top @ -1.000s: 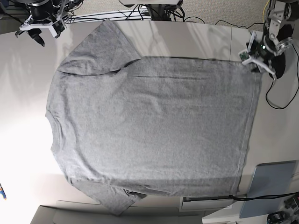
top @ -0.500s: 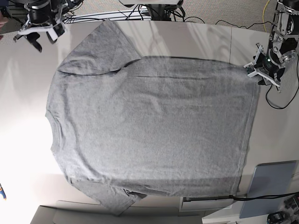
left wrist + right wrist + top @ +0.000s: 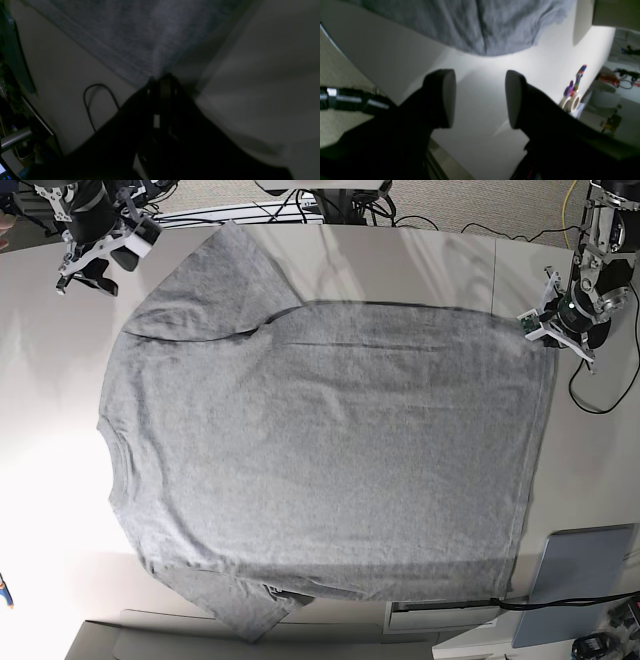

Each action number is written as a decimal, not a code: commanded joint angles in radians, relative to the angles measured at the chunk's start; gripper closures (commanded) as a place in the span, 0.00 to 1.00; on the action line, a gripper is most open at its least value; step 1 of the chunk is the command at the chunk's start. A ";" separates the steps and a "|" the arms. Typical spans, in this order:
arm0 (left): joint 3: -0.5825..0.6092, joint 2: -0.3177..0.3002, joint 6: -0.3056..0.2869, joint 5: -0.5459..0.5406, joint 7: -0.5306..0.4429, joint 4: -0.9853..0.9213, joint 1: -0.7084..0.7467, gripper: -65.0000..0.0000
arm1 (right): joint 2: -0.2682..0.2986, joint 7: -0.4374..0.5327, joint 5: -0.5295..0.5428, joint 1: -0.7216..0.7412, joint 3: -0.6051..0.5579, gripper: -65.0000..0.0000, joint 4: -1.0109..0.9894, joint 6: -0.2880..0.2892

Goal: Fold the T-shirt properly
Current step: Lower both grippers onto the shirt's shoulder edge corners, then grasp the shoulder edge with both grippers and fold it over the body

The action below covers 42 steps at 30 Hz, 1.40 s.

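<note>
Left gripper (image 3: 161,80): jaws drawn together at the hem corner of the T-shirt (image 3: 320,450); the wrist view is dark and blurred, so whether cloth is actually pinched between them cannot be told.
Right gripper (image 3: 480,97): jaws apart, nothing between them, hovering over bare table (image 3: 40,410) just beside the sleeve (image 3: 495,27).
T-shirt: spread flat on the table, collar toward the right arm's side, hem toward the left arm's side, one sleeve near each long edge; the face showing is plain grey.
Step in hand: judged to be taking hold of the two far-edge corners (hem corner and sleeve or shoulder) before carrying that edge across.
Doing it well, left: confirm both layers at the hem corner are caught; a one-layer pinch would probably drag the top layer and wrinkle the body.
Doing it well, right: come down on the sleeve edge, pads (image 3: 448,97) straddling the cloth, then close.
Doing it well, both: lift together and evenly so the fold line runs straight.
Nearby: a black cable (image 3: 98,105) lies beside the left gripper (worth keeping clear of).
</note>
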 commanded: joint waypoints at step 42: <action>0.006 -0.013 -0.051 -0.127 -0.055 -0.002 0.019 1.00 | 0.007 -0.230 -0.121 0.446 -0.541 1.00 -0.278 -0.121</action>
